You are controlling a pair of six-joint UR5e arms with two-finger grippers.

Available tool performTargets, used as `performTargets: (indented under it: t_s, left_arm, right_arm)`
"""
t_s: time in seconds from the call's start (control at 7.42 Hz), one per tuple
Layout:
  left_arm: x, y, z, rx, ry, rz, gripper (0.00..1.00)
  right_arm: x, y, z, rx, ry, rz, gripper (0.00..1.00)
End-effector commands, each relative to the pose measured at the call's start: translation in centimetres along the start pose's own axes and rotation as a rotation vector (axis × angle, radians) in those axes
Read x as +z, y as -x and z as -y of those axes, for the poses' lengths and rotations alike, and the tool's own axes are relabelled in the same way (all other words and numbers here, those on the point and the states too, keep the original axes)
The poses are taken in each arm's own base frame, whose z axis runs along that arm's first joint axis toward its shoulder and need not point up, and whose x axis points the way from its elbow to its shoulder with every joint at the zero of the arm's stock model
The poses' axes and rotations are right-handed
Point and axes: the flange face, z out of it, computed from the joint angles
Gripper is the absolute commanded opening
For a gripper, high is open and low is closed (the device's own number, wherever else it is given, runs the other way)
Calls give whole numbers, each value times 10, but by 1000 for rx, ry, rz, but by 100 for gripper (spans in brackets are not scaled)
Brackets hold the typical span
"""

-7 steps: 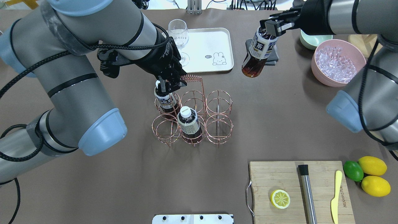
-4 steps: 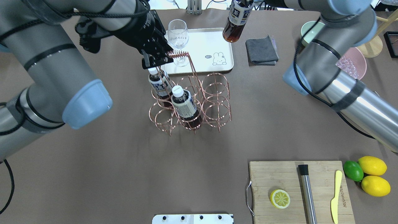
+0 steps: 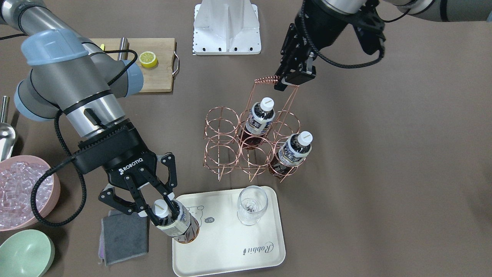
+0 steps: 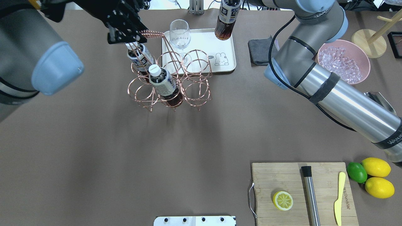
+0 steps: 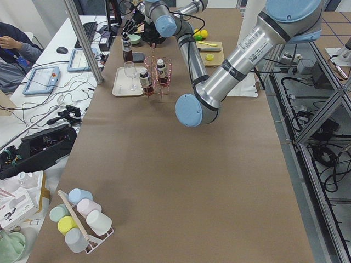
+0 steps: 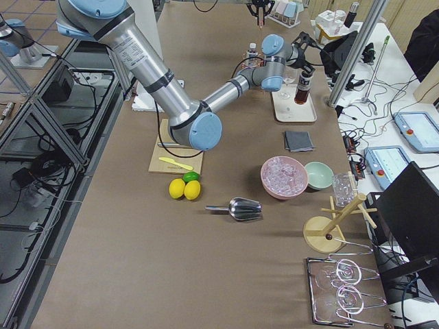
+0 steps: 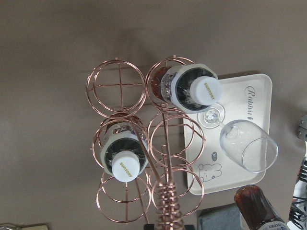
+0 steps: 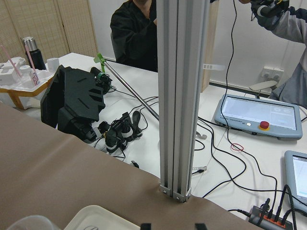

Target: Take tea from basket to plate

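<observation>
Right tool clamps the tea by its neck, tilted over the plate corner just beside a grey cloth. A wine glass stands near the plate's opposite edge. Left tool pinches the basket handle.

The tea is dark brown, with a white cap and a white label in dark print; the basket is rose-gold wire; the plate is cream (a line-drawn animal and grey "Rabbit" script); the table is plain brown; the pink bowl and mint-green bowl are plain.
</observation>
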Motion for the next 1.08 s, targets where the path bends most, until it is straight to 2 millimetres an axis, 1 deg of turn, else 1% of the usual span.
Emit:
performTargets:
  t_s: [0.0, 0.13, 0.27, 0.4, 0.54, 0.67, 0.81, 0.94]
  left_arm:
    - [-40, -28, 86, 96, -13, 46, 0]
    - [-52, -35, 117, 147, -31, 67, 0]
    - [-64, -39, 148, 194, -40, 78, 0]
    - [-72, -40, 181, 241, -45, 85, 0]
    - [-75, -39, 210, 298, -63, 102, 0]
    - [-79, -37, 237, 360, -79, 118, 0]
    - [-83, -33, 267, 434, -93, 136, 0]
    - [-86, -27, 297, 515, -107, 162, 0]
  right_arm:
    - [16, 18, -2, -2, 12, 2, 0]
    - [28, 30, -4, -4, 11, -15, 0]
    - [41, 38, -9, -7, 14, -37, 0]
    - [51, 42, -17, -9, 22, -51, 0]
    - [55, 44, -23, -14, 28, -57, 0]
    - [59, 42, -28, -19, 33, -68, 0]
    - [67, 51, -41, -24, 38, -82, 0]
    - [70, 50, -45, -24, 43, -88, 0]
